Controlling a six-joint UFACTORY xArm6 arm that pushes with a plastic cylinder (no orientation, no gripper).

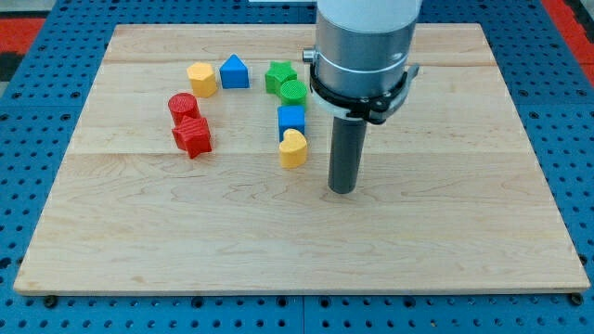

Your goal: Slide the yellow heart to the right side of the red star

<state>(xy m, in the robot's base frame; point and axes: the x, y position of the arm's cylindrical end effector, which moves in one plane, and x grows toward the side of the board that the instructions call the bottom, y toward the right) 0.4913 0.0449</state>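
Lining up: my tip point(342, 190) sits just right of the yellow heart point(292, 148), apart; no jaws here. Next, a leftward push toward the red star point(192, 136).

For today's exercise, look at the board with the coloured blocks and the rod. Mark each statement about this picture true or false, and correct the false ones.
1. My tip is touching the red star. False: it stands apart, at the view's right of the yellow heart.
2. The yellow heart lies just below the blue cube in the view. True.
3. The blue triangle is at the view's bottom edge of the board. False: it is near the top, beside the yellow hexagon.
4. The red cylinder sits just above the red star. True.
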